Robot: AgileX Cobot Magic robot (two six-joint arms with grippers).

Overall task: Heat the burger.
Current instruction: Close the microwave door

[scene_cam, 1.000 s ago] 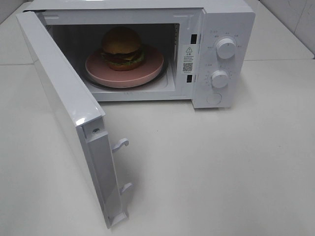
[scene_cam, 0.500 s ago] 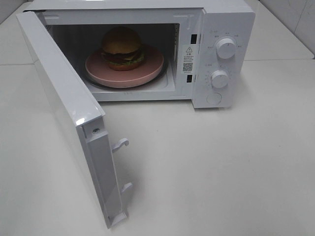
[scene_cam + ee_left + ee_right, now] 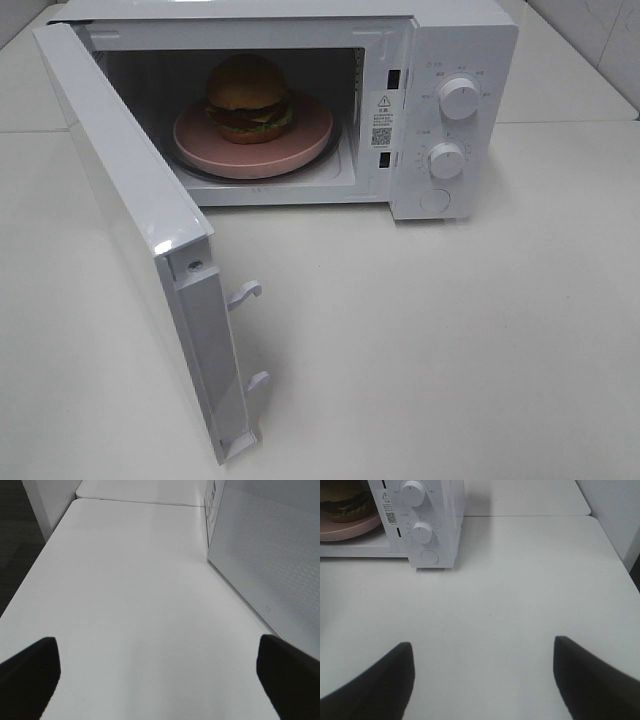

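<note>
Burger (image 3: 249,97) location: on pink plate (image 3: 300,140), inside microwave (image 3: 465,40) cavity, roughly centred on the plate. High view: door (image 3: 120,200) swung wide toward the camera, latch hooks (image 3: 245,292) exposed on its free edge; upper knob (image 3: 459,98), lower knob (image 3: 446,160) and round button (image 3: 435,201) on the panel at right; no arm or claw visible here; bench (image 3: 450,350) bare in front of the oven. So loading looks done, leaving door closing and timer setting. Left wrist view: left claw (image 3: 157,672) with jaws wide apart, holding nothing, low over the bench, just beside the door's perforated outer face. Right wrist view: right claw (image 3: 485,675) also spread, holding nothing, facing the control panel from well back; Burger and plate rim just visible at the picture's edge. Risks from here: pushing the door close to the hinge or too hard, sliding the whole oven across the smooth bench and shifting the knobs off the right claw's line; closing too gently, hooks not catching, door ajar, no heating. Grabbing the wrong knob, since both look alike. Pinching a knob off-centre, slipping on the smooth white plastic, dial barely turned or overshot. Plate front rim close to the cavity opening; can't tell how much door clearance.
</note>
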